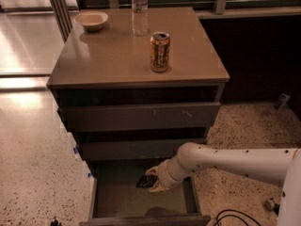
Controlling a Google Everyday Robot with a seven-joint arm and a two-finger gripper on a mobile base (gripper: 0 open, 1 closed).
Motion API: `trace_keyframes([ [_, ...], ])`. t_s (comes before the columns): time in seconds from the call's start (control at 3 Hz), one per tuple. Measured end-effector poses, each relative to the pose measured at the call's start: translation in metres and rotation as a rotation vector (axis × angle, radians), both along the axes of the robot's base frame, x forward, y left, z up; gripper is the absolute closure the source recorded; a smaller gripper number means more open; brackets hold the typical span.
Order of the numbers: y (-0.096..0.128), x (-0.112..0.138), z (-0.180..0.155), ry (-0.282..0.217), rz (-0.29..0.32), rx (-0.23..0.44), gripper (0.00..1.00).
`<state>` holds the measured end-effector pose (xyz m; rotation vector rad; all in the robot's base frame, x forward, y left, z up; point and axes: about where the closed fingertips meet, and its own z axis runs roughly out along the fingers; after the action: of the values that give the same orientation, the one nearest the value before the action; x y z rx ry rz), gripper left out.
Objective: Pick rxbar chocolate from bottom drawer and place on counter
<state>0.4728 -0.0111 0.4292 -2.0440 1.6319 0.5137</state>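
The bottom drawer [117, 202] is pulled open at the foot of the grey cabinet. My gripper [149, 181] reaches in from the right and is shut on the rxbar chocolate [144, 181], a small dark flat bar, holding it a little above the drawer floor. The counter [108, 55] is the flat grey-tan top above the three drawers.
On the counter stand an orange drink can [160, 51], a clear water bottle [139, 10] and a pale bowl [91, 20] at the back left. The two upper drawers [141, 117] are slightly open. Speckled floor lies on both sides; a cable [230, 215] lies at the lower right.
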Motion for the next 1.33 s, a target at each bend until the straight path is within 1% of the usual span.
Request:
trace_keyframes([
  [0.33, 0.0, -0.001, 0.016, 0.0, -0.001, 0.017, 1.0],
  [0.67, 0.002, -0.004, 0.068, 0.006, -0.01, 0.031, 1.0],
  [1.0, 0.002, 0.001, 0.159, -0.006, -0.034, 0.033, 1.0],
  [1.33, 0.006, 0.007, 0.257, -0.06, -0.041, -0.006, 1.0],
])
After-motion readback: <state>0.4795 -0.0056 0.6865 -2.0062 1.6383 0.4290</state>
